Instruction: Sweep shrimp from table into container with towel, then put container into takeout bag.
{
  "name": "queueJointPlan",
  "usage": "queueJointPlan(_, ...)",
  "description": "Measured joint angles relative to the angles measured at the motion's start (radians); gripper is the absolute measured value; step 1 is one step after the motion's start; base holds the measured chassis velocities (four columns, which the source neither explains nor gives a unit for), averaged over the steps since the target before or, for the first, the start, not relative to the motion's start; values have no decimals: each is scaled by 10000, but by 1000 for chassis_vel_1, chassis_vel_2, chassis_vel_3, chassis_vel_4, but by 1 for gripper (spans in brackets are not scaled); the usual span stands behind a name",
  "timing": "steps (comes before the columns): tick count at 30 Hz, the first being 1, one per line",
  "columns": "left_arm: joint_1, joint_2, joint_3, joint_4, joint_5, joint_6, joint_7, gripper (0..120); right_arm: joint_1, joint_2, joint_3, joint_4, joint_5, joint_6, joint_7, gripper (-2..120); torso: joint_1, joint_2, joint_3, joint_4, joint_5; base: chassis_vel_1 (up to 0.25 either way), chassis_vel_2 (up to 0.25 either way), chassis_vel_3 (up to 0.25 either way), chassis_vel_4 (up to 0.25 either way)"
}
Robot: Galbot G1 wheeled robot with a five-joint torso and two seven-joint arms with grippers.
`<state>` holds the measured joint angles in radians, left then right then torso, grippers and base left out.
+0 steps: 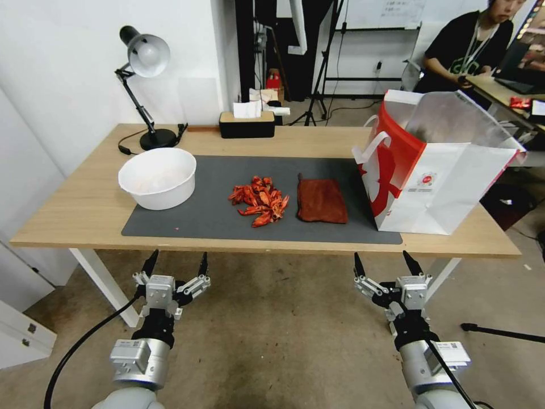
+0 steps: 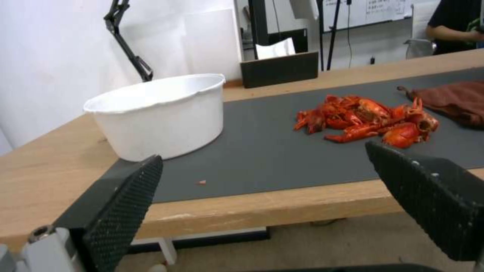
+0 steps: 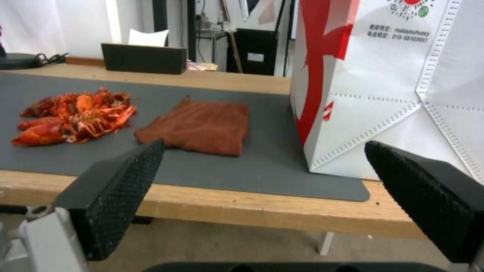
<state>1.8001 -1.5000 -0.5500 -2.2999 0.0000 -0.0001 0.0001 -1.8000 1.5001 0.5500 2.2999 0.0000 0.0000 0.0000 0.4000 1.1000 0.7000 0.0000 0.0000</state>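
A pile of red-orange shrimp (image 1: pixel 260 200) (image 2: pixel 367 119) (image 3: pixel 73 115) lies in the middle of the dark grey mat on the table (image 1: pixel 74 210). Just right of the pile, a rust-brown towel (image 1: pixel 321 200) (image 3: pixel 202 126) (image 2: pixel 453 100) lies flat. At the mat's left end stands the white container (image 1: pixel 158 177) (image 2: pixel 160 113), upright. The takeout bag (image 1: pixel 437 165) (image 3: pixel 403 87) stands open at the right end. My left gripper (image 1: pixel 176 264) and right gripper (image 1: pixel 385 262) both hang open in front of the table's front edge, holding nothing.
A black desk lamp (image 1: pixel 145 85) and a black tissue box (image 1: pixel 247 124) stand along the table's far edge. One small red crumb (image 2: pixel 202 182) lies on the mat near the front. A person sits at another desk behind the bag.
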Motion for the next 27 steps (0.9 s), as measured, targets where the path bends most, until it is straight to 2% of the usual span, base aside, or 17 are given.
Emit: queueJointPlan(27,-12,0,-15,0,-35,19,6,100,8,-2,0,6,17,-25,5,100,0,0,0,0,0,0,0,0,0)
